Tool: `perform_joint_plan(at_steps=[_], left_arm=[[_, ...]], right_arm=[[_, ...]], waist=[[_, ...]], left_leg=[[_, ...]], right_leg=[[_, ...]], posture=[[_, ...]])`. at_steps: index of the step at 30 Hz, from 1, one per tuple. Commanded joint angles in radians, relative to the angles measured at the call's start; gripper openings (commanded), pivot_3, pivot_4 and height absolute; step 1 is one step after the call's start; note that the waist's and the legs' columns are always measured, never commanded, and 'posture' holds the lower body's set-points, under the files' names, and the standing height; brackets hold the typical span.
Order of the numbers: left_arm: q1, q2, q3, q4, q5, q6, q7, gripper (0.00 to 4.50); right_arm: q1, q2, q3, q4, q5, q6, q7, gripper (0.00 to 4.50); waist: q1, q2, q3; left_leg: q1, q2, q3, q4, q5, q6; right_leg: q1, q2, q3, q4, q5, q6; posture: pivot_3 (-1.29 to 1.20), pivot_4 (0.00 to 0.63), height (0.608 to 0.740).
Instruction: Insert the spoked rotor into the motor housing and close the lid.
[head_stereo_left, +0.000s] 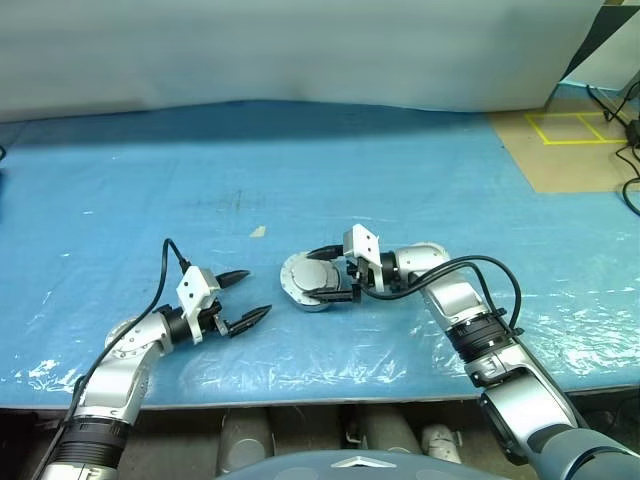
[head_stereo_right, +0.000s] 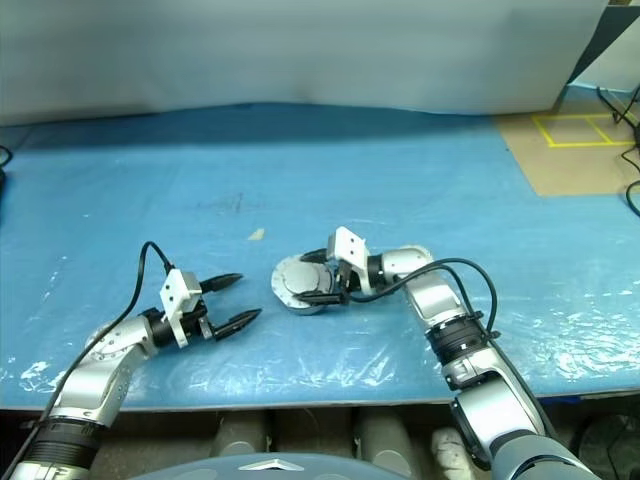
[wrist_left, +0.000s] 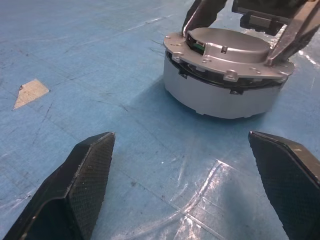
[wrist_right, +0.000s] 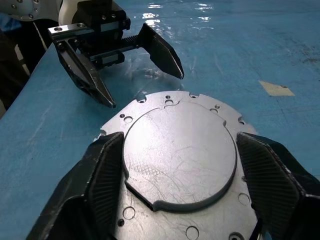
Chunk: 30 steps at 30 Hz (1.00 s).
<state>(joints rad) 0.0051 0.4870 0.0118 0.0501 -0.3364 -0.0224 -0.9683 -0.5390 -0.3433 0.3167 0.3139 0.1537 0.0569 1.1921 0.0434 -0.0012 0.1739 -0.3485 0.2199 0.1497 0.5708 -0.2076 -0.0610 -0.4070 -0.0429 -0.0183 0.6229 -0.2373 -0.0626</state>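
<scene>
The motor housing (wrist_left: 215, 97) stands on the blue sheet in the middle of the table, a round silver case. The lid (wrist_right: 180, 150) lies flat on top of it, plain silver side up. My right gripper (head_stereo_left: 312, 276) reaches in from the right, level with the lid, its fingers (wrist_right: 102, 175) pressed against both sides of the lid's raised round centre. My left gripper (head_stereo_left: 259, 291) hovers open a short way to the housing's left, pointing at it with nothing between its fingers. The spoked rotor is hidden.
A small beige scrap (head_stereo_left: 258, 231) lies on the blue sheet (head_stereo_left: 420, 180) behind the left gripper. The table's front edge (head_stereo_left: 300, 400) runs close below both arms. A brown board with yellow tape (head_stereo_left: 575, 125) and cables sits at the back right.
</scene>
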Motion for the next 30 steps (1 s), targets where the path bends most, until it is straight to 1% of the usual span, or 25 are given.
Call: perform_joint_plan(at_steps=[1,6,11,15,21,30], left_arm=[[-0.007,-0.003,0.019,0.01,-0.009,-0.031,-0.002,4.5],[-0.018,-0.005,0.018,0.039,-0.008,-0.05,-0.007,4.5],[-0.023,-0.005,0.02,0.065,-0.009,-0.069,-0.015,4.5],[-0.024,-0.009,0.016,0.074,-0.009,-0.081,-0.015,4.5],[-0.014,-0.015,0.016,0.079,-0.007,-0.091,-0.015,4.5],[-0.008,-0.016,0.018,0.075,-0.009,-0.09,-0.01,4.5]], right_arm=[[-0.021,0.004,-0.007,0.02,-0.017,-0.033,-0.014,2.96],[-0.034,0.007,-0.009,0.057,-0.032,-0.07,-0.022,2.96],[-0.033,0.0,-0.026,0.021,0.028,-0.009,0.029,2.96],[-0.035,-0.008,-0.024,-0.002,0.044,0.013,0.054,2.96],[-0.036,-0.021,-0.014,-0.006,0.024,0.012,0.07,2.96],[-0.043,-0.016,0.007,0.069,-0.031,-0.052,0.062,2.96]], waist=[[0.0,0.0,0.0],[0.0,0.0,0.0],[0.001,0.0,0.0],[0.001,0.0,0.0],[0.001,0.0,0.0],[0.001,0.0,0.0]], left_leg=[[0.0,0.0,0.0,0.0,0.0,0.0],[0.0,0.0,0.0,0.001,0.0,0.0],[0.0,0.0,0.0,0.0,0.0,0.0],[0.0,0.0,0.0,0.0,0.0,0.0],[0.0,0.001,0.0,0.0,0.0,0.0],[0.0,0.0,0.0,0.0,0.0,0.0]], right_leg=[[0.0,0.0,0.0,0.0,0.0,0.0],[0.0,0.0,0.0,0.001,0.0,0.0],[0.0,0.0,0.0,0.0,0.0,0.0],[-0.001,0.0,-0.001,0.0,0.0,0.0],[-0.001,0.0,-0.001,0.0,0.0,0.0],[0.0,0.0,-0.001,0.0,0.0,0.0]], posture=[[0.0,0.15,0.74],[0.0,0.15,0.74],[0.0,0.15,0.74],[0.0,0.15,0.74],[0.0,0.15,0.74],[0.0,0.15,0.74]])
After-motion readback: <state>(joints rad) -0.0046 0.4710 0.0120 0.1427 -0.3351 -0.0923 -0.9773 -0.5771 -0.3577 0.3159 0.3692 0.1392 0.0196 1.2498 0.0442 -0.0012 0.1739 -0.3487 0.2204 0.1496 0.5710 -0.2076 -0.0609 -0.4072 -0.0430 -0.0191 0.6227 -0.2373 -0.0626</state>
